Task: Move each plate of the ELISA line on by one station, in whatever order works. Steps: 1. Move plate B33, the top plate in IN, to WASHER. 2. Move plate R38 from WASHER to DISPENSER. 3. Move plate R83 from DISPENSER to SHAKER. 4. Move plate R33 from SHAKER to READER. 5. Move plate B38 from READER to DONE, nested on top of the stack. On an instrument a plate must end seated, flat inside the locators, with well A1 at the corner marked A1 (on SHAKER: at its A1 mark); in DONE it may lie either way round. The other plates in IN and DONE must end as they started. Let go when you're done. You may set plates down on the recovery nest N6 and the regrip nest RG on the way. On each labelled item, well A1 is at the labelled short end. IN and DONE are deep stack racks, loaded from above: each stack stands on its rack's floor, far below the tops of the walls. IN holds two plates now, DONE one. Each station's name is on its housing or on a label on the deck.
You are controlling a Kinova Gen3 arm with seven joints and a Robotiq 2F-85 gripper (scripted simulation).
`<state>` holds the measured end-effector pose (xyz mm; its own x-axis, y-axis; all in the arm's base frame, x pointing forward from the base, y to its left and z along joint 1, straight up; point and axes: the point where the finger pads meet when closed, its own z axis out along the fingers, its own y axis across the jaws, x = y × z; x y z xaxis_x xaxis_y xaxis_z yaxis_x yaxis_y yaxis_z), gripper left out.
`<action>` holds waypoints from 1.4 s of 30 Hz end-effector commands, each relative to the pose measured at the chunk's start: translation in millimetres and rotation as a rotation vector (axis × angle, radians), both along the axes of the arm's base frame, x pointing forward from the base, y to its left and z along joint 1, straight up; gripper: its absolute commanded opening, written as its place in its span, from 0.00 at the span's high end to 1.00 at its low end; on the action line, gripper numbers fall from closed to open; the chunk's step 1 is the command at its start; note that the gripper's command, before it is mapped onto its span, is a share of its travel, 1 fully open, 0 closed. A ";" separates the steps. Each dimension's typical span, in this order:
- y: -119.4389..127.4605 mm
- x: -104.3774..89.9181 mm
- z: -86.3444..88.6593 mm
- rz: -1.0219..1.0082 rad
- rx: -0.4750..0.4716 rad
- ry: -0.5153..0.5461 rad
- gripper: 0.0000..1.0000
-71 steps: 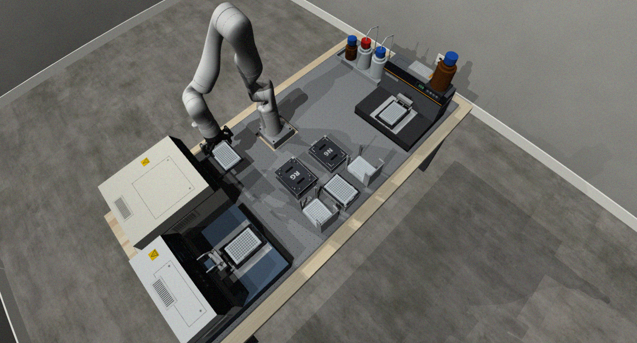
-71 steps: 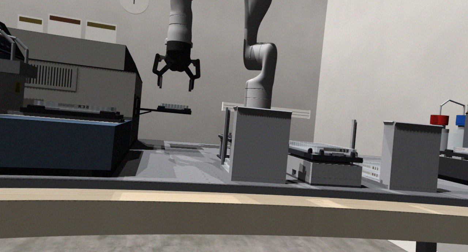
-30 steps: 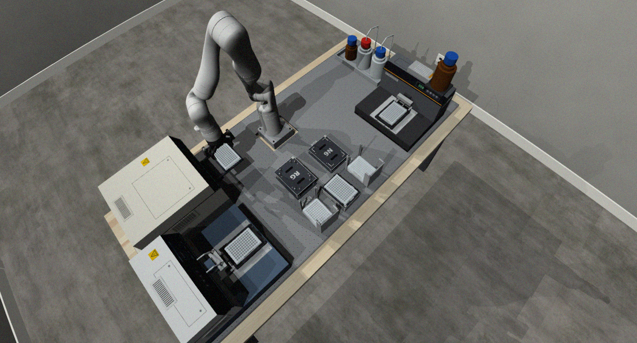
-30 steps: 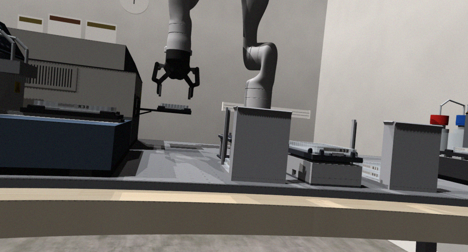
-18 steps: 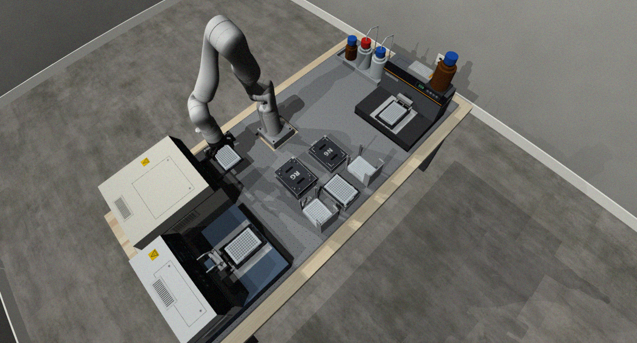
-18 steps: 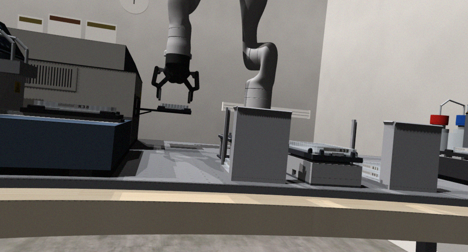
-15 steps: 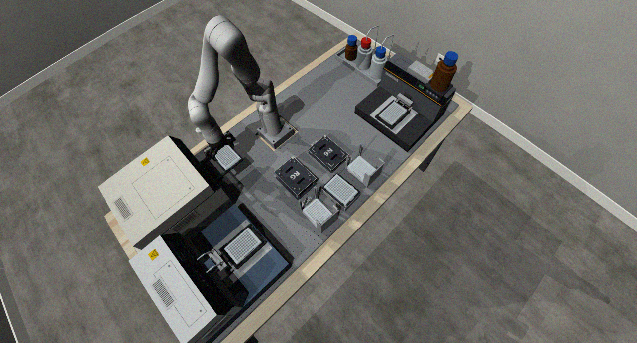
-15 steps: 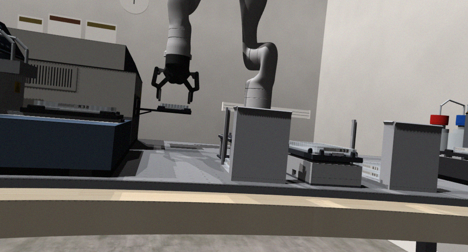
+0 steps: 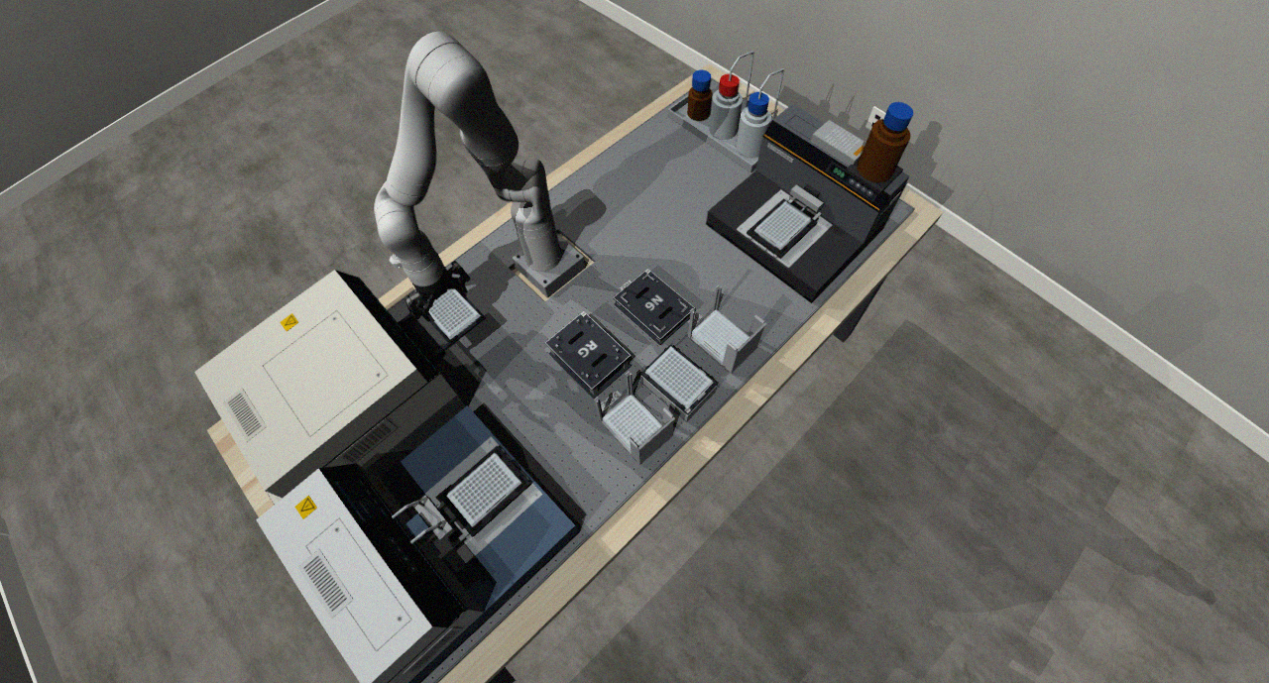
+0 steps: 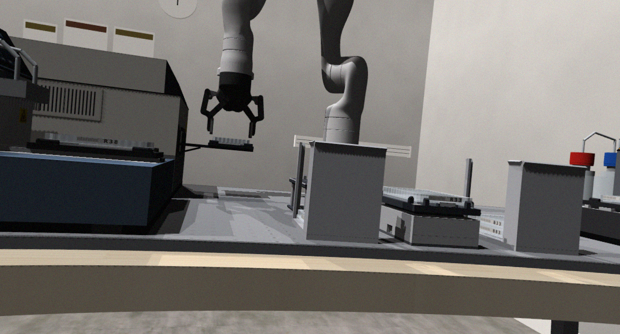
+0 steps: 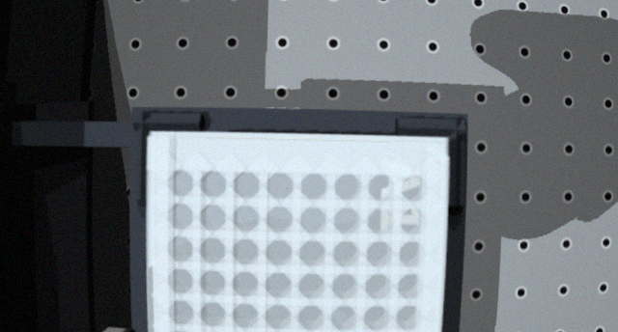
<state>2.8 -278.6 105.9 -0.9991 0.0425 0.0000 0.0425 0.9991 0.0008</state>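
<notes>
My gripper (image 10: 231, 131) is open and empty. It hangs straight down just above a white well plate (image 10: 229, 140) that lies flat on the dark tray extended from the beige READER housing (image 9: 310, 377). The fingertips stand to either side of the plate, slightly above its top. The plate fills the lower wrist view (image 11: 296, 231), seated in its dark tray; no fingers show there. It also shows in the overhead view (image 9: 452, 312). Plate R38 (image 10: 110, 141) (image 9: 483, 490) sits on the blue WASHER. Plate R33 (image 10: 429, 197) (image 9: 678, 377) sits on the SHAKER. Another plate (image 9: 782, 224) sits on the DISPENSER.
Nests RG (image 9: 590, 349) and N6 (image 9: 653, 303) stand empty mid-deck. Two tall stack racks (image 9: 632, 421) (image 9: 723, 334) flank the shaker near the front edge. The READER housing wall is close on the gripper's left. Bottles (image 9: 727, 102) stand at the back right.
</notes>
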 end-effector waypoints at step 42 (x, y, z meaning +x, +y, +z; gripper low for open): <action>-0.3 0.0 -11.3 0.000 -0.001 0.000 0.00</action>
